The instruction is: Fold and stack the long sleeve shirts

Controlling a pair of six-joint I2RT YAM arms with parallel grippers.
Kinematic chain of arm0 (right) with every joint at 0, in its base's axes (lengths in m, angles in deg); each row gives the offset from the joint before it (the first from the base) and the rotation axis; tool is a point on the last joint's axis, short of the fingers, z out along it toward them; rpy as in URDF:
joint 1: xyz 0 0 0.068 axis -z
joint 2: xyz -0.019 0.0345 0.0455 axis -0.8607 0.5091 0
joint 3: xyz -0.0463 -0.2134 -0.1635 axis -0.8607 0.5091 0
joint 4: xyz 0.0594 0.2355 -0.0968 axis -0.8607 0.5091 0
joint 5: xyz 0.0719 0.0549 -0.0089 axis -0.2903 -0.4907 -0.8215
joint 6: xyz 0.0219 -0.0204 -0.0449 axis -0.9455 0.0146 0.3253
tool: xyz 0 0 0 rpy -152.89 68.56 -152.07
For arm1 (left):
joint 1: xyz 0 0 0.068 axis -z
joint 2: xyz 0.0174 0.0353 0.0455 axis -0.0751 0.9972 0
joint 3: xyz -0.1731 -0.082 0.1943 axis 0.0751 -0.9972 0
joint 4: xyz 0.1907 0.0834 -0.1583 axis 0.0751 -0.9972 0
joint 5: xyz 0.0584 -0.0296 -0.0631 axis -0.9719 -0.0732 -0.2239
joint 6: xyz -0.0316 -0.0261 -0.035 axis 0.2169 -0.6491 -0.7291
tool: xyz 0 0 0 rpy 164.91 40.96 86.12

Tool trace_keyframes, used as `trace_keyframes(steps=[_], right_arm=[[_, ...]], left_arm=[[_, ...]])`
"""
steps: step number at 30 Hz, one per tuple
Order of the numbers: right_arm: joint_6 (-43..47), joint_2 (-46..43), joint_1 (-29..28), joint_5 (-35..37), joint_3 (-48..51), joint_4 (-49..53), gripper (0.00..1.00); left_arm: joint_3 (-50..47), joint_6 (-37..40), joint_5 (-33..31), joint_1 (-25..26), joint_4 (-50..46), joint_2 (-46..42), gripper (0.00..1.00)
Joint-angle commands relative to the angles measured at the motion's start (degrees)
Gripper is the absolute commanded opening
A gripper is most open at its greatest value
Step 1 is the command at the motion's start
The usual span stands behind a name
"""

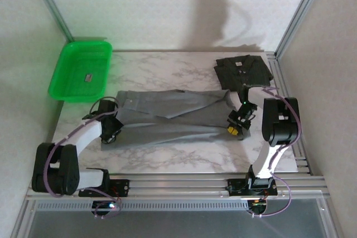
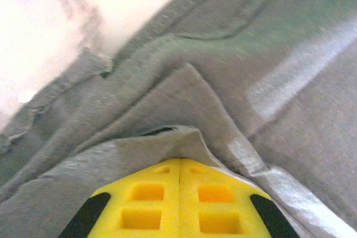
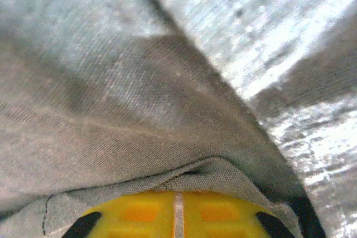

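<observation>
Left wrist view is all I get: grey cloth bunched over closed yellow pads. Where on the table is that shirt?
Observer: The grey shirt lies spread sideways across the middle of the table, with the left end effector at its left end.
Operator: And the other arm?
Observer: The right end effector is at the shirt's right end, with cloth bunched over its pads too.
Operator: Where's the second shirt?
Observer: The dark shirt lies folded at the far right corner of the table.
</observation>
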Motion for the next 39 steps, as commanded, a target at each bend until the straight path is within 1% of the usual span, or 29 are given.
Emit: trace_keyframes(steps=[1, 2, 3, 5, 7, 9, 10, 11, 13, 15, 17, 18, 20, 22, 24, 28, 30, 33, 36, 39], right_arm=[[-2.7, -1.6, -0.2, 4.1, 1.5, 0.8, 0.23], [-2.0, -1.8, -0.2, 4.7, -0.5, 1.6, 0.25], [-1.1, -2.0, -0.2, 5.2, -2.8, 2.4, 0.28], [0.8, -2.4, -0.1, 7.5, -9.6, 5.4, 0.39], [2.8, -2.2, 0.2, 8.9, -17.0, 9.2, 0.47], [5.1, -1.9, 0.2, 8.9, -24.3, 12.2, 0.55], [6.4, -1.6, 0.2, 8.6, -28.0, 13.8, 0.60], [7.9, -1.1, 0.3, 8.1, -31.3, 14.5, 0.64], [11.9, 0.5, 0.3, 5.8, -36.4, 13.8, 0.70], [16.0, 4.5, 0.3, 4.3, -41.4, 13.2, 0.71], [18.3, 9.8, 0.5, 3.6, -47.8, 14.1, 0.70], [18.9, 11.8, 0.4, 2.9, -49.9, 13.9, 0.70], [18.8, 15.7, 0.4, 1.4, -53.6, 12.5, 0.70], [18.7, 19.2, 0.4, 0.0, -57.0, 11.3, 0.69], [18.8, 22.7, 0.3, -0.5, -60.9, 12.5, 0.68], [19.8, 26.9, 0.3, 0.2, -63.3, 14.1, 0.67], [20.3, 27.1, 0.3, 0.4, -62.2, 13.5, 0.67], [21.2, 27.4, 0.4, 0.8, -60.5, 13.3, 0.67], [21.5, 27.3, 0.4, 0.9, -59.4, 12.8, 0.67], [21.5, 27.4, 0.4, 1.3, -59.2, 12.8, 0.67]], left_arm=[[1.6, -3.0, -1.9, -0.1, -6.7, -3.3, 0.18], [4.5, -3.0, -2.1, -0.1, -8.1, -3.8, 0.29], [7.8, -3.0, -2.3, -0.2, -9.6, -3.9, 0.37], [16.8, -1.5, -2.0, -0.2, -12.0, -2.5, 0.50], [26.5, 1.8, -3.1, -0.5, -14.4, 1.4, 0.65], [36.2, 6.7, -2.8, -1.3, -16.3, 7.0, 0.73], [40.5, 10.2, -0.9, -1.5, -16.2, 10.7, 0.75], [44.4, 13.6, 0.8, -1.7, -16.9, 14.6, 0.75], [50.8, 19.1, 0.7, -1.7, -18.5, 21.5, 0.74], [54.5, 22.7, 1.7, -1.7, -18.8, 28.6, 0.73], [59.0, 26.1, 3.3, -1.4, -20.0, 36.1, 0.68], [60.8, 27.2, 1.8, -1.0, -20.5, 38.8, 0.66], [63.2, 29.7, 1.5, -0.6, -19.1, 42.8, 0.63], [64.3, 30.4, 0.5, -0.4, -18.1, 45.1, 0.60], [64.4, 31.1, -0.1, -0.4, -17.0, 46.6, 0.59], [63.5, 33.3, 0.5, -0.3, -15.2, 48.4, 0.58], [63.0, 34.2, -0.3, -0.3, -15.2, 49.1, 0.58], [62.7, 34.6, -3.5, -0.3, -15.5, 49.8, 0.56], [61.8, 34.9, -3.4, -0.3, -14.6, 49.4, 0.55], [60.3, 35.9, -3.7, -0.3, -13.9, 49.5, 0.57]])
